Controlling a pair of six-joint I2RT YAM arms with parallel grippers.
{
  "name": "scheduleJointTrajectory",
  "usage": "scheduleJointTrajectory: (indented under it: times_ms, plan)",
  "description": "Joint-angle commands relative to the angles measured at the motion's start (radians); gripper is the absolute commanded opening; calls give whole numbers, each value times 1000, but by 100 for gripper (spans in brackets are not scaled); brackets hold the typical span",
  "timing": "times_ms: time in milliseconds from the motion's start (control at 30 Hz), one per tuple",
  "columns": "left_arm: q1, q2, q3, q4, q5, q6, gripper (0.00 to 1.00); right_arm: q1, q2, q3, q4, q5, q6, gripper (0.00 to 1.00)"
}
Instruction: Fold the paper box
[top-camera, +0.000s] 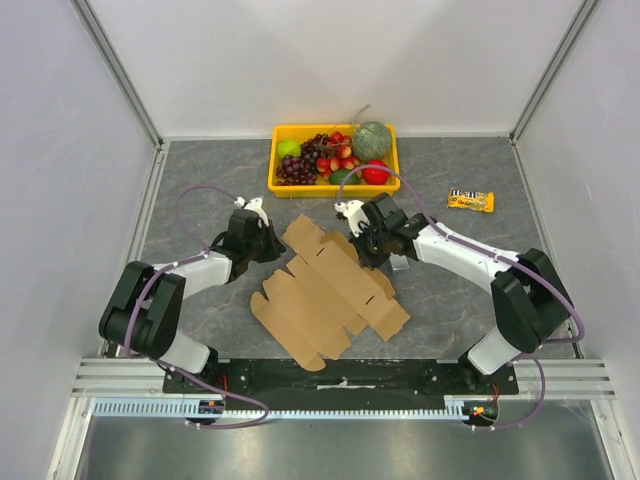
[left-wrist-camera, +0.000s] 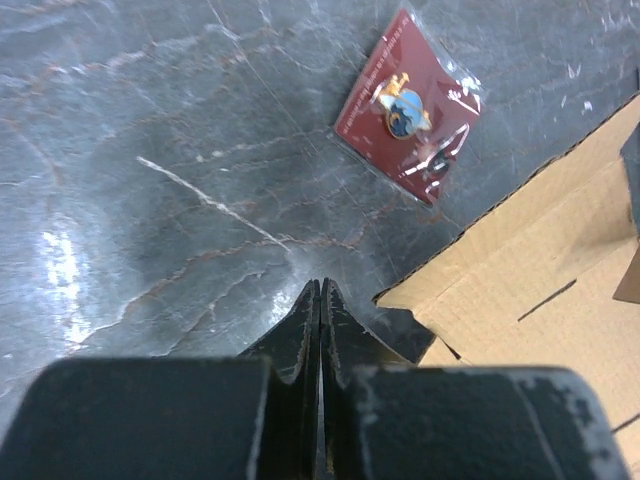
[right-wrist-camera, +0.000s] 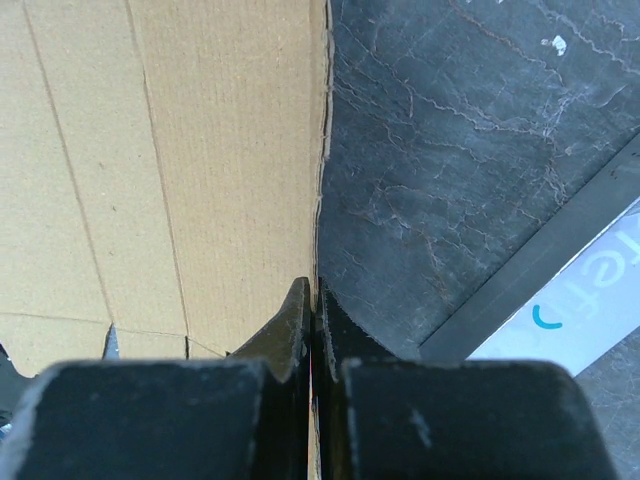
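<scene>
My right gripper (right-wrist-camera: 314, 288) pinches the flat corrugated box (top-camera: 325, 290) by its straight edge; left gripper (left-wrist-camera: 320, 287) closed empty beside a corner, open veined table (left-wrist-camera: 150, 150) beyond

White lettering on pale blue panel (right-wrist-camera: 585, 300) (partial, unreadable), red card (left-wrist-camera: 405, 110) print illegible

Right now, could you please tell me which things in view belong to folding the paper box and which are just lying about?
Job in hand: paper box, its edge pinched in the right gripper; left gripper, shut beside it.
Lying about: yellow fruit tray; snack bar; red badge packet.
</scene>
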Motion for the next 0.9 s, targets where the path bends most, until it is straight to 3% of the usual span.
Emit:
scheduleJointTrajectory:
  times_ms: [0, 267, 600, 867]
  plan:
    - [-1, 25, 15, 66, 117, 20, 2, -4, -44, 2, 28, 0, -16, 0]
    - [-1, -26, -34, 123, 269, 22, 2, -4, -24, 2, 28, 20, -14, 0]
    - [-10, -118, -78, 98, 332, 20, 2, -4, 9, 17, 35, 45, 6, 0]
    - [-41, -103, -72, 97, 372, 23, 2, -4, 22, 22, 37, 46, 7, 0]
